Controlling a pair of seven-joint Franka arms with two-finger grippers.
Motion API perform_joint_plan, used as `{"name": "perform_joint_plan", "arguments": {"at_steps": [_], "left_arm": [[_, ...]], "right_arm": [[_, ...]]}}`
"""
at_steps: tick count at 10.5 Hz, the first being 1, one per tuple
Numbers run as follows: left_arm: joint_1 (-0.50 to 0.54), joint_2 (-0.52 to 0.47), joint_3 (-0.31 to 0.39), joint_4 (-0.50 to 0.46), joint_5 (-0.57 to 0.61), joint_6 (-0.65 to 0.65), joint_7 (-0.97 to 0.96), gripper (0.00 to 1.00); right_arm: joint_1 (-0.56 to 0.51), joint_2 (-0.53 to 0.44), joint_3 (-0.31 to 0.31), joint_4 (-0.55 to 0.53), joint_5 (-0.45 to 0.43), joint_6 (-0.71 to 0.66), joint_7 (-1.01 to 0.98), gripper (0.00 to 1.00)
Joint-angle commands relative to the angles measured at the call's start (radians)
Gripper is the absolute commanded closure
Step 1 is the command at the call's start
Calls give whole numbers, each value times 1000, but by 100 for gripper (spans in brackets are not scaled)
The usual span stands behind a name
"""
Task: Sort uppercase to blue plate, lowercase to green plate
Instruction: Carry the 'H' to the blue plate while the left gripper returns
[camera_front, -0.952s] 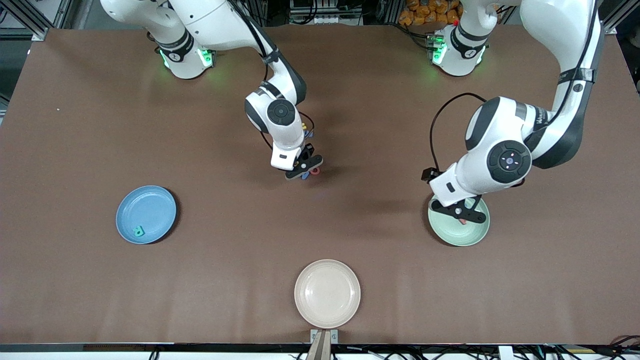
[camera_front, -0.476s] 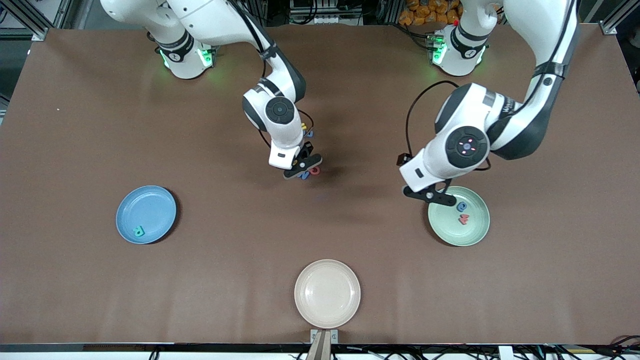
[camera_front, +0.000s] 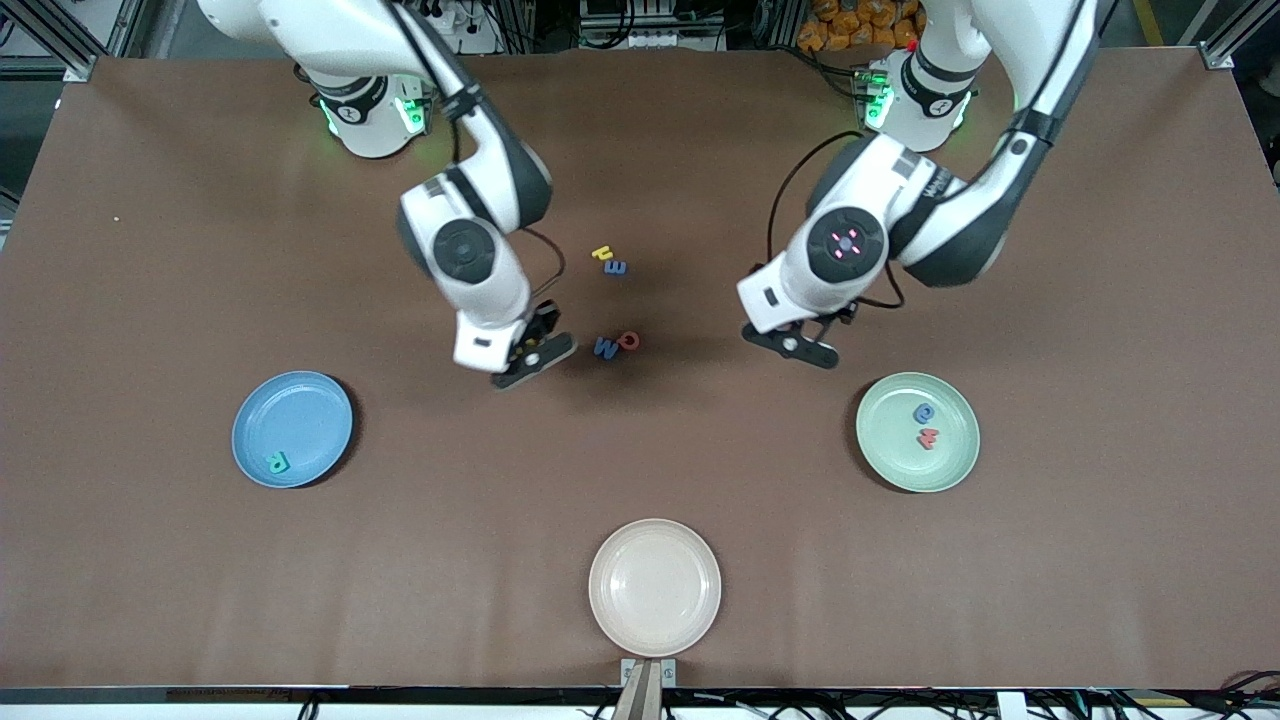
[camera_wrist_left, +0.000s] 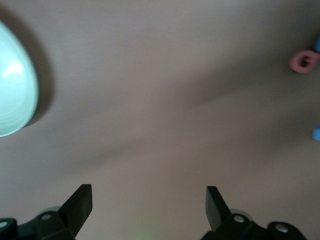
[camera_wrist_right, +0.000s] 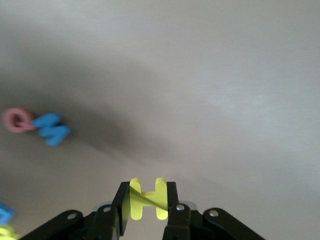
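Observation:
My right gripper (camera_front: 533, 360) is shut on the yellow H (camera_wrist_right: 148, 199) and hangs over bare table between the loose letters and the blue plate (camera_front: 300, 410). That plate holds the teal R (camera_front: 277, 462). The angular blue M (camera_front: 605, 346) touches the red O (camera_front: 629, 341) on the table. Farther from the front camera lie the yellow u (camera_front: 601, 253) and the blue m (camera_front: 615, 267). The green plate (camera_front: 895, 455) holds a blue rounded letter (camera_front: 924, 411) and the red w (camera_front: 928, 437). My left gripper (camera_front: 795, 347) is open and empty over the table between the green plate and the loose letters.
A cream plate (camera_front: 654, 587) sits near the table's front edge, midway along it. The left wrist view shows the green plate's rim (camera_wrist_left: 15, 95) and the red O (camera_wrist_left: 304, 61). The blue M (camera_wrist_right: 51, 128) and red O (camera_wrist_right: 16, 120) show in the right wrist view.
My right gripper rose from the loose letters with the yellow H and moved toward the blue plate. My left gripper left the green plate and moved toward the table's middle.

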Motion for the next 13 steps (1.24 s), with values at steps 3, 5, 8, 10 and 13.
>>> {"name": "perform_joint_plan", "arguments": {"at_steps": [3,5,8,10,13], "left_arm": [[-1,-29,-209,-177,78,325,-77,0],[-35,34,-259,-197,280,384,-61,0],[-136,115,-272,-188,392,412,-14,0],[-169,190,-272,-176,467,487,87,0],[-204,287,-259,-125,553,509,147,5]], "right_arm": [[-329,4,12,44,-18,-32,-443,100],[-422,19,10,60,-42,-26,-511,100],[-527,68,12,112,-104,-20,-546,88],[-587,91,12,124,-101,-20,-556,0],[-586,110,12,129,-101,28,-545,0]]}}
